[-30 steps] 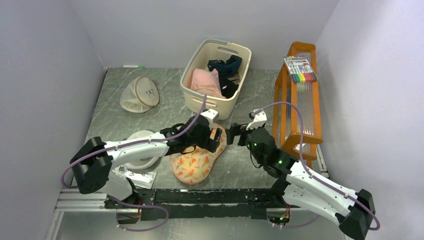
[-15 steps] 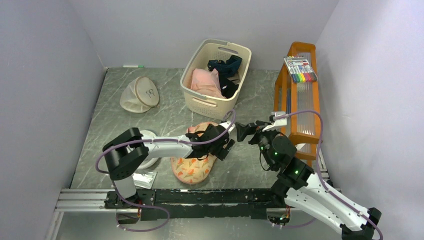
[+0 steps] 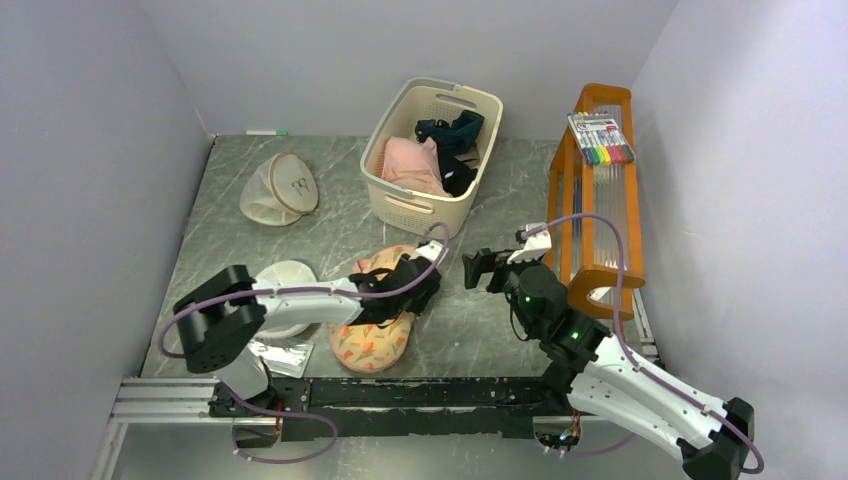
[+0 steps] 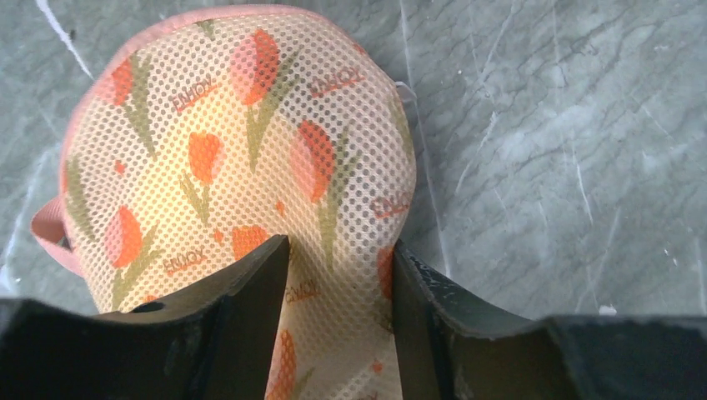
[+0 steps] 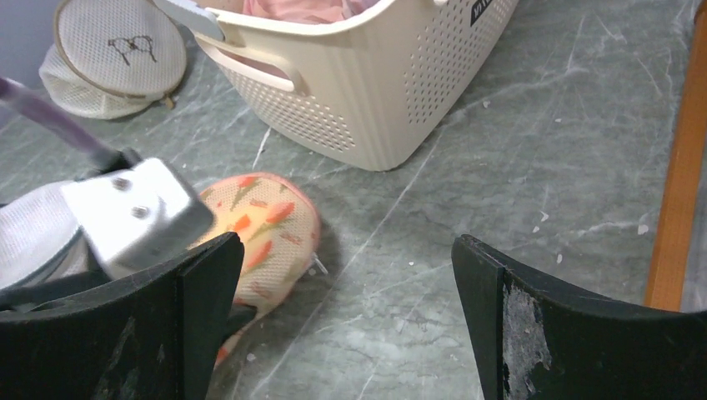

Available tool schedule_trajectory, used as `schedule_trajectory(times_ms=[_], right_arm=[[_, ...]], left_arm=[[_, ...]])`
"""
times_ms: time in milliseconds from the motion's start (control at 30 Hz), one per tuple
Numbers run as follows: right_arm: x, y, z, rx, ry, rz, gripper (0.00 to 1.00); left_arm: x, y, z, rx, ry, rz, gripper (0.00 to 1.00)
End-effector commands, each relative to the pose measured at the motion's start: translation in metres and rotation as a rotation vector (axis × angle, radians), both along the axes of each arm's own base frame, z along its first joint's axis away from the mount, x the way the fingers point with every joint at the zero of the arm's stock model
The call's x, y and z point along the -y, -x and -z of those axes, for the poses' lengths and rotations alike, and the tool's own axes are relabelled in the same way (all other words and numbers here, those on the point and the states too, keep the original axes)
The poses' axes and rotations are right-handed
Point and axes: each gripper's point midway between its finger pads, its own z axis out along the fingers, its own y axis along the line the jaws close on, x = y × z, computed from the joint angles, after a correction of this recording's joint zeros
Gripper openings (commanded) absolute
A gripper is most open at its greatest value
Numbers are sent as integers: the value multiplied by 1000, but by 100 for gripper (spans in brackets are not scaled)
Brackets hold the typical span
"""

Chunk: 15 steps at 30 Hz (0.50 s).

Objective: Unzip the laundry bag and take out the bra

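The laundry bag [image 3: 375, 338] is a flat peach mesh pouch with orange flower prints, lying on the table near the front. It fills the left wrist view [image 4: 233, 158] and shows at the left of the right wrist view [image 5: 267, 225]. My left gripper [image 3: 415, 290] sits on the bag's far end, and its jaws are closing around a raised fold of the mesh [image 4: 340, 250]. My right gripper [image 3: 478, 268] hangs open and empty over bare table to the right of the bag [image 5: 346, 258]. The bra is hidden; only a yellowish tone shows through the mesh.
A cream basket [image 3: 408, 205] with pink and navy garments stands behind the bag. A beige round bag [image 3: 280, 188] lies at the back left. A white mesh dome bag [image 3: 280, 300] sits under my left arm. An orange rack [image 3: 590, 200] lines the right side.
My left gripper has come down on the bag's far end and dragged the bag slightly left and nearer. My right gripper has barely moved and stands open.
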Motion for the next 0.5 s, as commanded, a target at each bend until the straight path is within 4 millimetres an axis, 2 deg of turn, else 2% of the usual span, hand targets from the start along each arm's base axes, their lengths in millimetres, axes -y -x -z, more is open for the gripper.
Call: schedule_trajectory(times_ms=[0,67,133,233,367,467], right_arm=[[2,-1,8,-10,-6,16,98],[0,-2,13,-17,8,10,98],[-4,-3,22,-43,36,-2,98],[-22,-4,38,-75,84,-85,94],[-61,3,57,-118,61,-335,82],[-73,3,70,-165,-8,-493,69]], left_arm=[[-4,-3,-27,34,112,-33,54],[-4,-3,-34,29,153,-27,44],[-5,-4,-38,22,182,-22,41],[-5,-3,-44,22,212,-4,32],[-10,-2,-46,29,232,8,29],[-15,-1,-47,31,232,11,27]])
